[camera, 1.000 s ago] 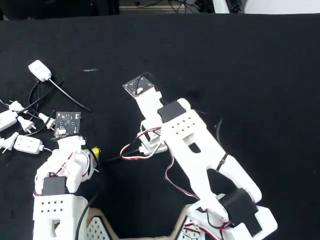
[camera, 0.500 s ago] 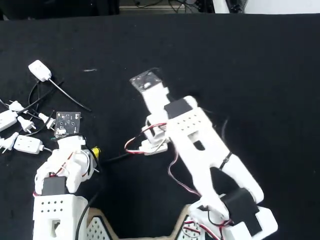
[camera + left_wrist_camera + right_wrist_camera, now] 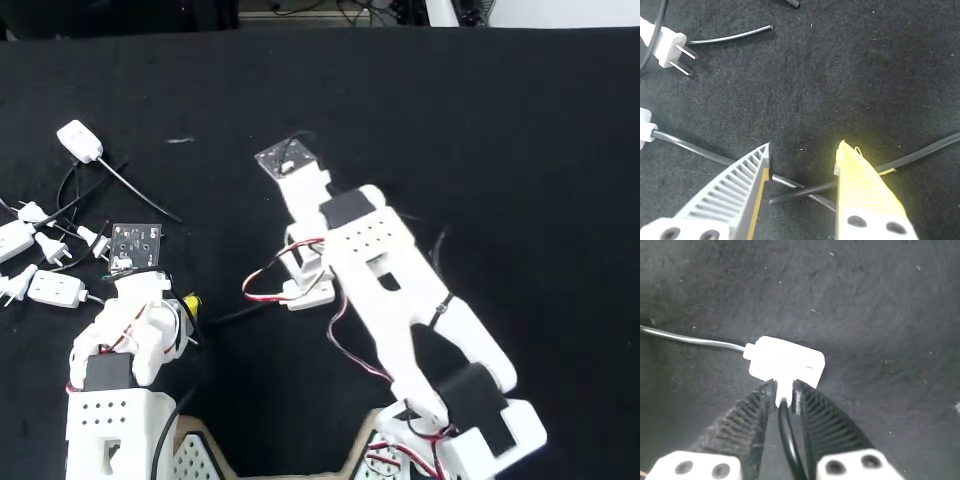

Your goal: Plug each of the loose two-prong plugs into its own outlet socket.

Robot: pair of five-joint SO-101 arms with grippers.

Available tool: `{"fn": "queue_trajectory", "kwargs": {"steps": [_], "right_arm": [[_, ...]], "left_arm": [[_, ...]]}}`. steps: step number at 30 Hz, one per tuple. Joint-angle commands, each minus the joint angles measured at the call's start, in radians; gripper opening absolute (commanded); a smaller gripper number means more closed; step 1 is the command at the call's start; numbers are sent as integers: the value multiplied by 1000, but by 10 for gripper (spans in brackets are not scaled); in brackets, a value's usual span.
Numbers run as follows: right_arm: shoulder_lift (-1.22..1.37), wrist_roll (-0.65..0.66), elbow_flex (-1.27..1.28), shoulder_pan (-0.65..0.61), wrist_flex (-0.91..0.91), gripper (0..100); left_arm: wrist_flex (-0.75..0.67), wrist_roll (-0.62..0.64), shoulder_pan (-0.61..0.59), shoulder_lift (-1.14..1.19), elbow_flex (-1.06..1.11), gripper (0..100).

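The left jaws gape over crossed black cords (image 3: pixel 802 191) on the desk (image 3: pixel 840 75), a loose two-prong plug (image 3: pixel 670 47) lying well ahead, while the right jaws pinch a white plug (image 3: pixel 784 389) against the outlet socket (image 3: pixel 785 362) at their tips, apparently seating it.

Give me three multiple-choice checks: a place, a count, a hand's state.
1. The loose white plugs lie beside: A) the left arm B) the right arm C) neither, at the far edge.
2. Prongs on the plug in the left wrist view: A) one B) two C) three.
3. The right hand is: A) wide open B) shut on a white plug C) shut on a screwdriver.
Key: 1A, they cluster by that arm; 2B, two metal prongs show; 3B, it pinches the plug's stem.
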Motion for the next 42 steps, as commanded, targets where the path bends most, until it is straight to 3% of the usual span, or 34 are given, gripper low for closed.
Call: {"fn": "queue_trajectory", "kwargs": {"steps": [1, 16, 42], "right_arm": [[-1, -9, -53, -28, 32, 11], [-1, 21, -51, 121, 49, 11], [-1, 26, -58, 123, 110, 11]], "left_arm": [[-2, 5, 5, -8, -8, 220], [-2, 5, 4, -8, -8, 220], [-2, 5, 4, -8, -10, 220]]}}
